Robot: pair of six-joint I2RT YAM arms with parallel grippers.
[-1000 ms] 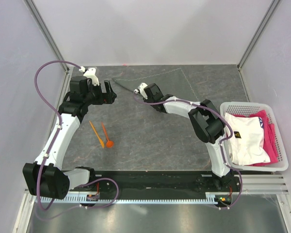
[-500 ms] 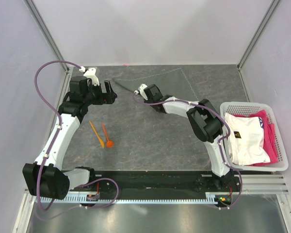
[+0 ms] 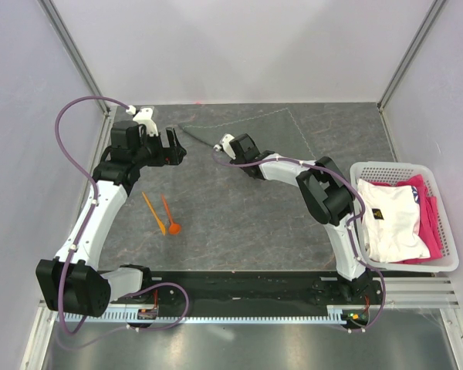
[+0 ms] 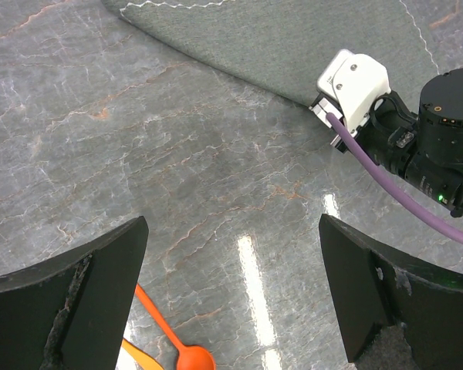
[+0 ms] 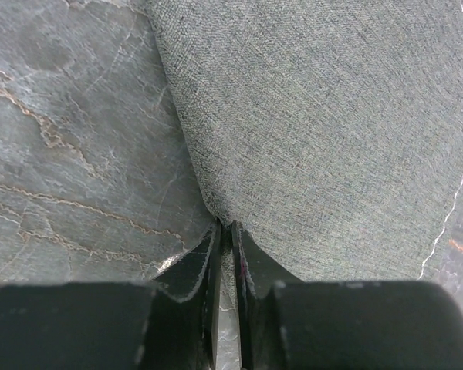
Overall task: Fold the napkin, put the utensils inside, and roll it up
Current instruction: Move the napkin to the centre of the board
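Observation:
The dark grey napkin (image 3: 255,127) lies flat at the back of the table, its pale hem showing along the far edge. My right gripper (image 3: 224,143) is down at the napkin's near-left edge, shut on that edge (image 5: 225,225), with the napkin (image 5: 316,116) spreading away beyond the fingers. Two orange utensils (image 3: 163,215) lie side by side on the marble, left of centre. My left gripper (image 3: 170,146) hovers open behind them, holding nothing. In the left wrist view the spoon-ended utensil (image 4: 174,331) lies by the left finger, and the napkin (image 4: 293,38) and the right gripper's white head (image 4: 353,85) lie ahead.
A white plastic basket (image 3: 447,266) stands at the right edge of the table, holding white and pink fabrics (image 3: 393,220). Pale walls and metal posts close in the table at the left, back and right. Purple cables loop off both arms.
The right gripper's jaws have closed onto the napkin's edge, and the arm has barely shifted. The left arm and the utensils have not moved.

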